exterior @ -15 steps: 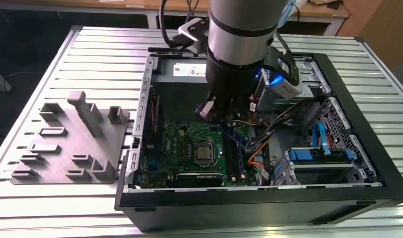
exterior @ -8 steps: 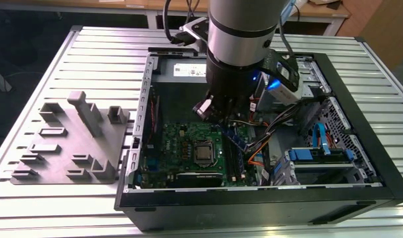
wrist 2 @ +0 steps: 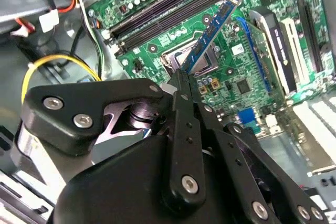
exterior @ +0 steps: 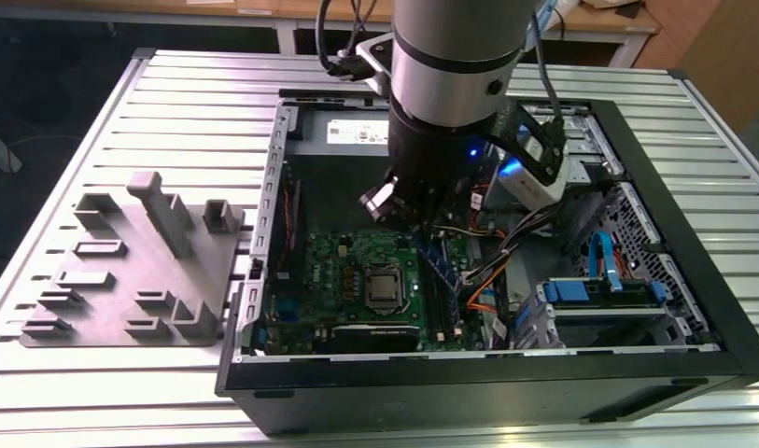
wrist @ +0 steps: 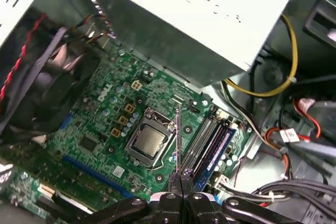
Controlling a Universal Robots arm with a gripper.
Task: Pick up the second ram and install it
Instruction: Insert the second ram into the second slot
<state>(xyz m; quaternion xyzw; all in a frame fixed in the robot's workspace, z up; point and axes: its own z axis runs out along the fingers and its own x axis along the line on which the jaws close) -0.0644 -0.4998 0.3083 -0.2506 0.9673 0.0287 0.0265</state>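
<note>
The black two-fingered gripper (wrist 2: 181, 75) is clenched on one end of the second ram (wrist 2: 211, 29), a long, narrow, dark memory stick with a row of bluish chips. In the first wrist view the stick (wrist: 178, 132) appears edge-on as a thin line rising from the pinched fingertips (wrist: 173, 182).

The ram hangs inside the open computer, over the green motherboard (wrist: 100, 124), between the square silver processor socket (wrist: 149, 142) and the long black memory slots (wrist: 202, 137). Whether its free end touches the board cannot be told. One slot beside it holds a stick with a blue face (wrist: 220, 145).

A yellow cable (wrist 2: 58, 61) loops near the wrist.

In the exterior view the arm reaches down into the black tower case (exterior: 479, 378), which lies on a ribbed grey metal table (exterior: 192, 84). A grey plastic fixture plate with blocks (exterior: 130, 271) sits just beside the case on the exterior view's left.
</note>
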